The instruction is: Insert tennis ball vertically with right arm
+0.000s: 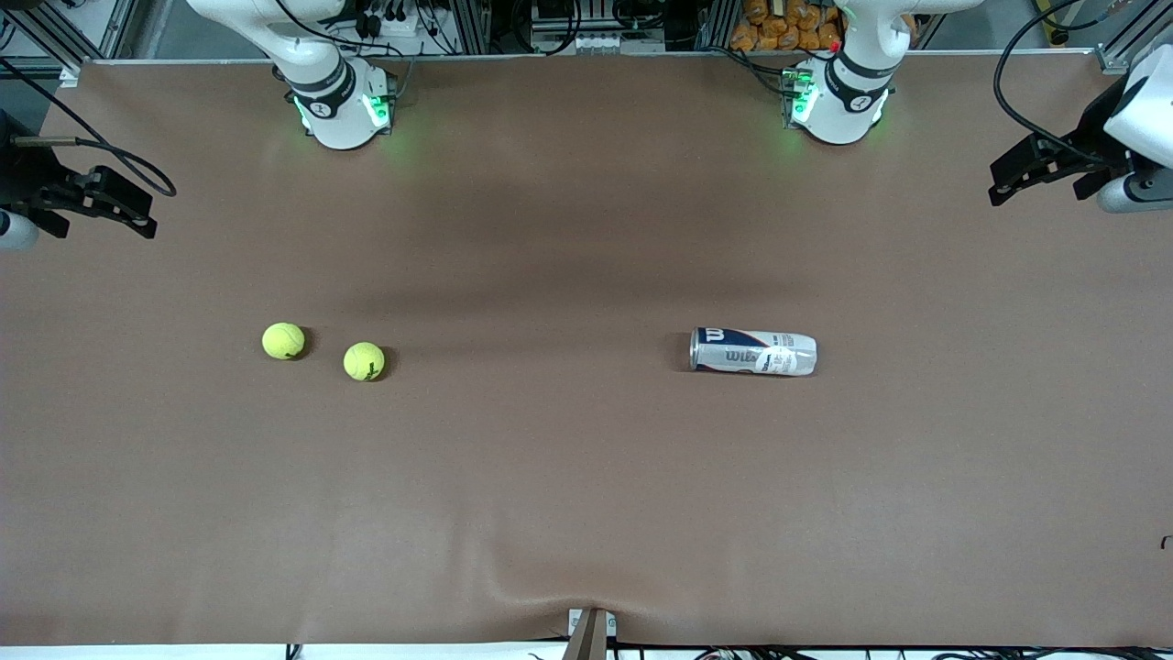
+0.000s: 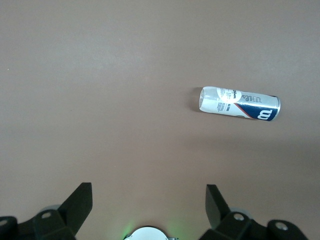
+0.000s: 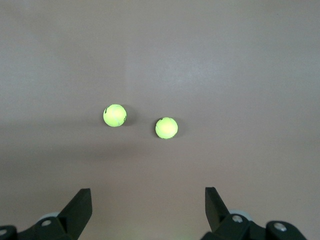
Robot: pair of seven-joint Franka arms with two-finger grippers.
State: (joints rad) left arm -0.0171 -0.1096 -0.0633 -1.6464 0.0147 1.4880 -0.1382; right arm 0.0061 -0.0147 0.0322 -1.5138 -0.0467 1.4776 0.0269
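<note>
2 tennis balls (image 1: 283,341) (image 1: 364,361) lie at center-left of the front view, the can (image 1: 753,351) on its side at center-right. The left gripper (image 2: 149,200) and right gripper (image 3: 148,200) hover high, jaws spread wide, empty.

the tabletop (image 1: 586,513) is bare brown surface except for three items. two tennis balls (image 1: 283,341) (image 1: 364,361) lie near each other toward the right arm's end, not touching, with a narrow gap between them. a ball can (image 1: 753,351) lies on its side toward the left arm's end, well apart from the balls. a wide unobstructed lane separates them.
</note>
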